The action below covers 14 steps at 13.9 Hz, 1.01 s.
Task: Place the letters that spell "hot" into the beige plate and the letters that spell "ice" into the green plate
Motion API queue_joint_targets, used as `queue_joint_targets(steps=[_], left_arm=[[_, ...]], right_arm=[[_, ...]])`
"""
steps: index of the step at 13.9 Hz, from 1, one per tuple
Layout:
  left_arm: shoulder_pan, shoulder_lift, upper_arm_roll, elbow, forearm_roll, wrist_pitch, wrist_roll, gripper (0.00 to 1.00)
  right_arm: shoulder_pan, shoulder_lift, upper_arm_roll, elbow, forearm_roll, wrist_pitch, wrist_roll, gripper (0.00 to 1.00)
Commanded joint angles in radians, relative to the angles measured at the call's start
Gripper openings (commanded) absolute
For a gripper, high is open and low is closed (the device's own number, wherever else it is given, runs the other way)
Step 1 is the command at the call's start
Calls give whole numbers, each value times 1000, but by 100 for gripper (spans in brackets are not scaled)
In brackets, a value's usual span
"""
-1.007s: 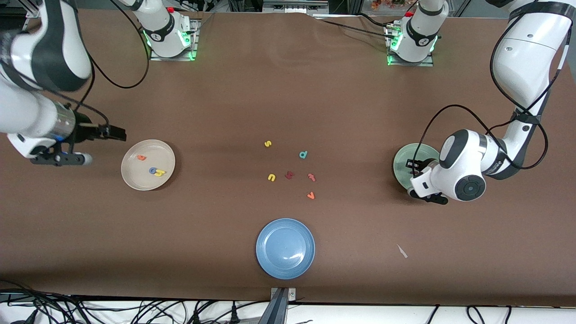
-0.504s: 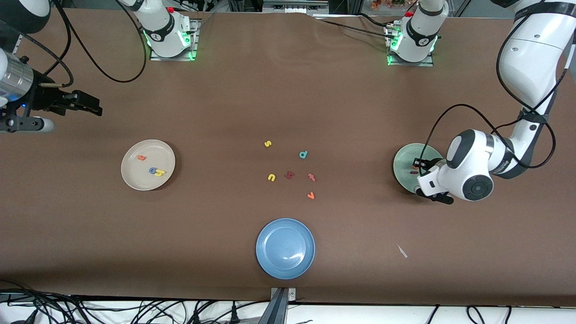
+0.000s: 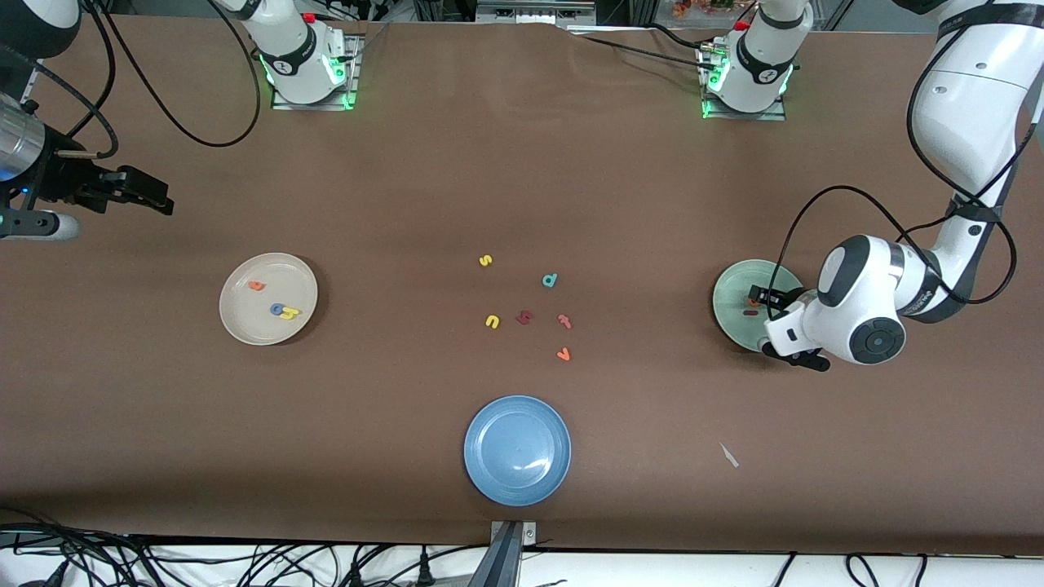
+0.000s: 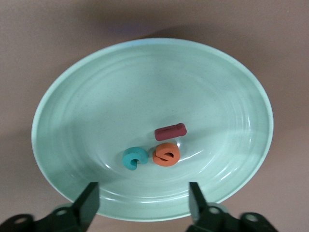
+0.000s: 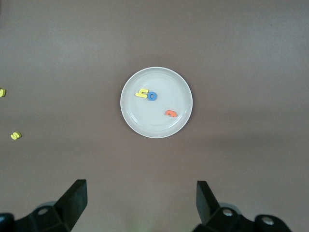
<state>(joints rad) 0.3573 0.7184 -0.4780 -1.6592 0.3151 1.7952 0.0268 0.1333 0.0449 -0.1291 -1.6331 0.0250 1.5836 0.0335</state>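
Left wrist view: you see red "i" (image 4: pixel 170 131), teal "c" (image 4: pixel 134 158), orange "e" (image 4: pixel 166 154) in green plate (image 4: pixel 77 96); front view hides the "c".
Left gripper (image 4: pixel 144 203): spread wide, empty, over green plate.
Right gripper (image 5: pixel 141 200): spread wide, empty, waits high above table edge.

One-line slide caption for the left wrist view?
Open left gripper over pale mint-green plate holding dark red bar "i", teal "c", orange "e".

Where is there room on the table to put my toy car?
Bare table lies between the beige plate and the loose letters, and between those letters and the green plate. It is crowded around the loose letters, just above the blue plate.
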Motion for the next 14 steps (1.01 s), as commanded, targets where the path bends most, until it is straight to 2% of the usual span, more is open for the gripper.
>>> queue_joint_targets(steps=[1, 6, 10, 12, 14], left_arm=[[6, -40, -5, -19, 36, 1, 15, 100], [-3, -172, -60, 1, 32, 1, 15, 100], [-12, -186, -114, 111, 36, -2, 13, 100], [-17, -209, -138, 162, 32, -58, 12, 100], [-17, -220, -186, 257, 21, -158, 10, 100]], right_arm=[[-12, -25, 16, -14, -16, -17, -3, 100], [-6, -16, 14, -14, -16, -7, 11, 100], [-4, -16, 16, -13, -19, -16, 14, 100], [-3, -16, 19, -13, -19, -17, 16, 100], [-3, -16, 19, -11, -17, -16, 16, 100]])
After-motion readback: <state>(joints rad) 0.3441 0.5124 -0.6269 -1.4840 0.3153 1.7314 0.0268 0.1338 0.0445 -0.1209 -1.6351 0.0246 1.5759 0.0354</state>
